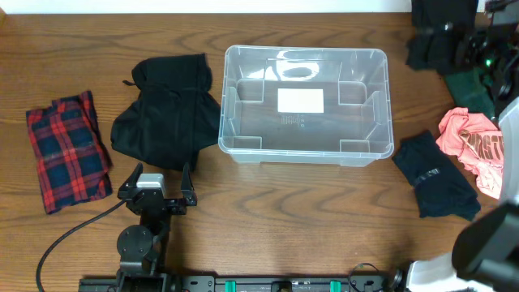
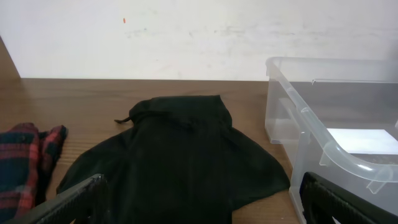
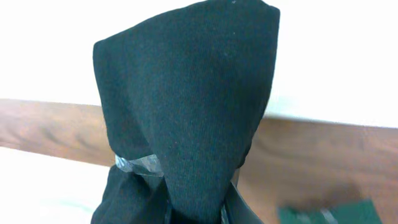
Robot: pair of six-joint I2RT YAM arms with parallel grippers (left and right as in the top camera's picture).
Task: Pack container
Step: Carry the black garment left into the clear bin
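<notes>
The clear container [image 1: 308, 146] stands empty at the table's centre, with a white label on its base; its left corner shows in the left wrist view [image 2: 336, 152]. A black garment [image 1: 166, 113] lies just left of it. My left gripper [image 1: 158, 185] is open and empty at that garment's near edge; the garment [image 2: 180, 155] lies between and ahead of the spread fingers [image 2: 199, 214]. My right gripper [image 3: 196, 211] is shut on another black garment [image 3: 186, 112], held up at the far right back [image 1: 428, 45], clear of the container.
A red plaid cloth [image 1: 66, 150] lies at the far left. Right of the container are a navy garment [image 1: 434, 174], a pink garment [image 1: 472, 146] and a dark green one [image 1: 469, 88]. A cable runs from the left arm's wrist.
</notes>
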